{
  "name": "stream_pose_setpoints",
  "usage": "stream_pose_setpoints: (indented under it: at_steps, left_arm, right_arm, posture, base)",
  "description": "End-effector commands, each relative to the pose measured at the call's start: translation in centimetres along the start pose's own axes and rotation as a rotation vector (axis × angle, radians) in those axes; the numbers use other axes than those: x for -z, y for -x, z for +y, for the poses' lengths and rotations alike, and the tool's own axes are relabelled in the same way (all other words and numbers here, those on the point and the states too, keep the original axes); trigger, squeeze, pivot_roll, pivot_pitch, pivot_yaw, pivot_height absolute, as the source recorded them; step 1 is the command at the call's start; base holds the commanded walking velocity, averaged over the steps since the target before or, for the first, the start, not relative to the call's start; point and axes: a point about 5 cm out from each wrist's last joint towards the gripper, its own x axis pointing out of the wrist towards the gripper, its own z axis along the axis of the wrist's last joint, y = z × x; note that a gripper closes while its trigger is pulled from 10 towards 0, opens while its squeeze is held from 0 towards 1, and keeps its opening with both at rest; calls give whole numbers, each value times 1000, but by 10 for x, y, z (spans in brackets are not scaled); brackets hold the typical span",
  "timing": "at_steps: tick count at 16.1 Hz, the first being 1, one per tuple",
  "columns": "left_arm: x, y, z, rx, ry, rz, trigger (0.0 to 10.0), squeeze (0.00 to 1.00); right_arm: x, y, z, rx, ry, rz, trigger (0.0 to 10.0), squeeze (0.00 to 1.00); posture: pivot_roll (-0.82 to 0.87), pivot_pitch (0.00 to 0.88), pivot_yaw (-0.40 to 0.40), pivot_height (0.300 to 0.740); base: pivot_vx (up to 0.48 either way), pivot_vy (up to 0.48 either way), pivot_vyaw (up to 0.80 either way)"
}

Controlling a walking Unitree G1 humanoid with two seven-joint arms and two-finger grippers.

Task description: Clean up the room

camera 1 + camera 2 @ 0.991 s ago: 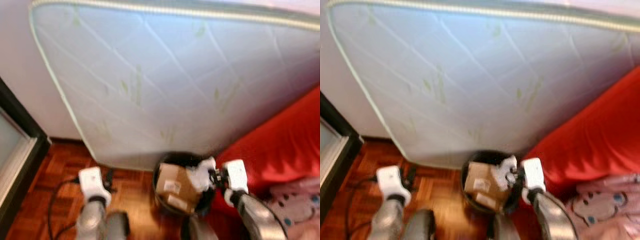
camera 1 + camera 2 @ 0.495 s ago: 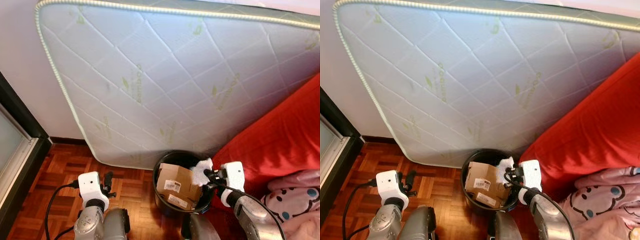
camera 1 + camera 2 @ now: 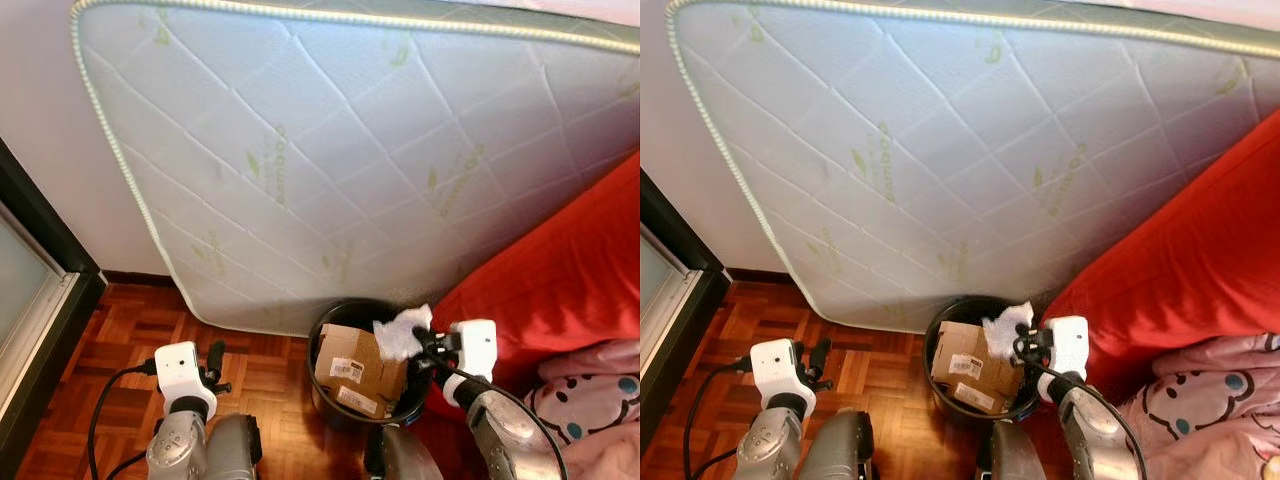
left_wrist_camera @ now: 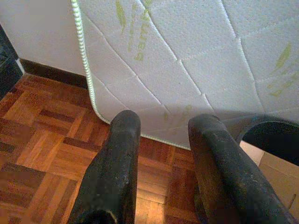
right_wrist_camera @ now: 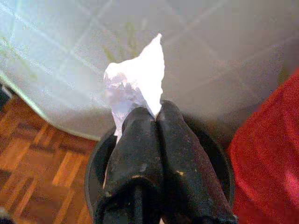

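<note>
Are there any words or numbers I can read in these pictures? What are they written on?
One word can be read.
Mattress: green printed words with leaf marks repeat across its cover, among them "bamboo".
Cardboard box in the black bin: white stickers with print, too small to read.
Crumpled white paper in the right gripper: no writing to be seen.

Quilted white mattress (image 3: 350, 150) leaning on wall (image 3: 40, 120); parquet floor (image 3: 110, 360); red sofa (image 3: 560, 290).

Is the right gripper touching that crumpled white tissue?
Touching. In the right wrist view, the right gripper has its fingers pinched shut on the crumpled white tissue, above the black bin.
</note>
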Motion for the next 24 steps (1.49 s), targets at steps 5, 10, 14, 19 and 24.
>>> stream_pose_setpoints:
  at_steps: [5, 10, 14, 19, 24]
  left_arm:
    - [3, 2, -3, 15, -8, 25, 10000, 0]
    - [3, 2, -2, 12, -9, 22, 10000, 0]
    - [3, 2, -2, 15, -10, 26, 10000, 0]
    - [3, 3, -1, 11, -8, 28, 10000, 0]
    - [5, 4, -2, 8, -5, 33, 10000, 0]
  right_arm:
    - [-26, -79, 35, 79, -54, 129, 10000, 0]
    - [-16, -76, 34, 89, 7, 203, 10000, 0]
    - [7, -67, 32, 117, 34, 289, 10000, 0]
    - [10, -62, 22, 211, 73, 297, 10000, 0]
    - [19, -52, 8, 295, 129, 333, 10000, 0]
  posture:
    - [97, 158, -110, 625]
    - [100, 154, -112, 625]
    - [98, 156, -110, 625]
    - [102, 164, -110, 625]
    - [106, 171, -113, 625]
  base:
    - [0, 0, 0]
    - [0, 0, 0]
    - [0, 0, 0]
    - [0, 0, 0]
    - [0, 0, 0]
